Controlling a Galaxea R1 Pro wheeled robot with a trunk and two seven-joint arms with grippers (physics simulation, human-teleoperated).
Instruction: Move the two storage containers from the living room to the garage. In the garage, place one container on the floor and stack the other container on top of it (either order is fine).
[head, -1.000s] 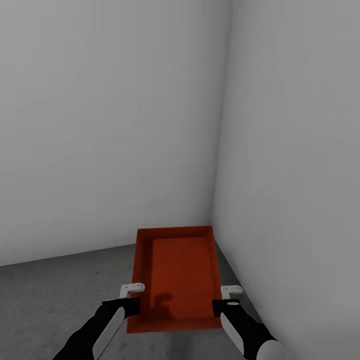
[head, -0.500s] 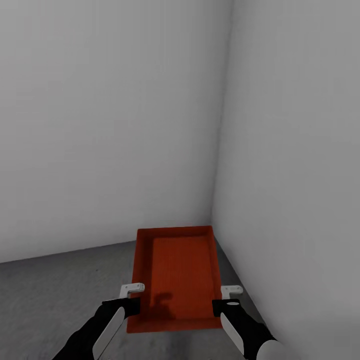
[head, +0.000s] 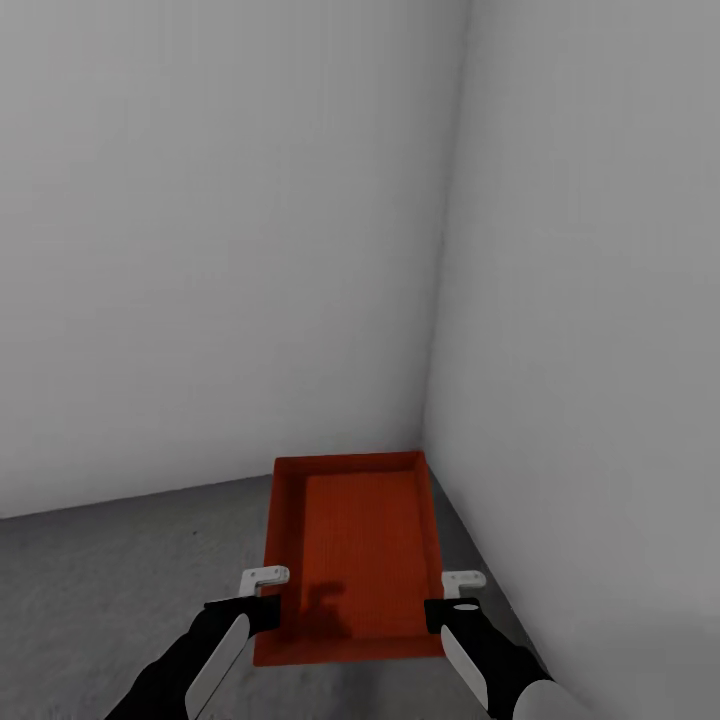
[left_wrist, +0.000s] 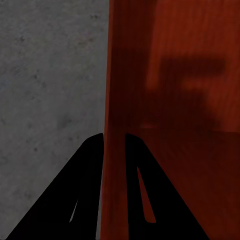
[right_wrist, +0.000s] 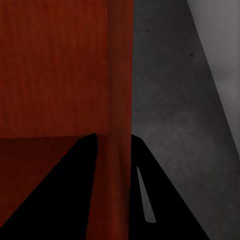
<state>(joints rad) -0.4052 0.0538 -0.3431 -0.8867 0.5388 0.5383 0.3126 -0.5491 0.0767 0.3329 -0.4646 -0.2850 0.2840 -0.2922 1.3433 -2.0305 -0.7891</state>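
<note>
- Head view: an orange-red storage container (head: 350, 555) sits low in the picture at about 6 o'clock, its long axis running away from the robot toward the corner where two plain grey-white walls (head: 230, 250) meet.
- Its far end lies close to that corner, and its right long side runs just beside the right-hand wall.
- Dark grey rough floor (head: 110, 580) spreads out at 8 o'clock from the bin; whether the bin rests on it or is held just above it cannot be told.
- The left gripper (head: 264, 578) is at the bin's left long wall, at roughly 7 o'clock of the bin, with a black and white forearm behind it.
- The right gripper (head: 463, 581) is at the right long wall, at roughly 5 o'clock of the bin, level with the left one.
- A dark shadow falls on the bin's ribbed bottom near its near end.
- Left wrist view: the two black fingers (left_wrist: 87, 190) straddle the bin's left wall (left_wrist: 114, 100), one on the floor side and one inside the bin, pinching the wall between them.
- Grey concrete shows on the outer side, the red interior with a shadow on the other.
- Right wrist view: the black fingers (right_wrist: 75, 195) likewise stand either side of the bin's right wall (right_wrist: 120, 90), nipping it.
- Beyond that wall lies a strip of grey floor, then the pale wall foot.
</note>
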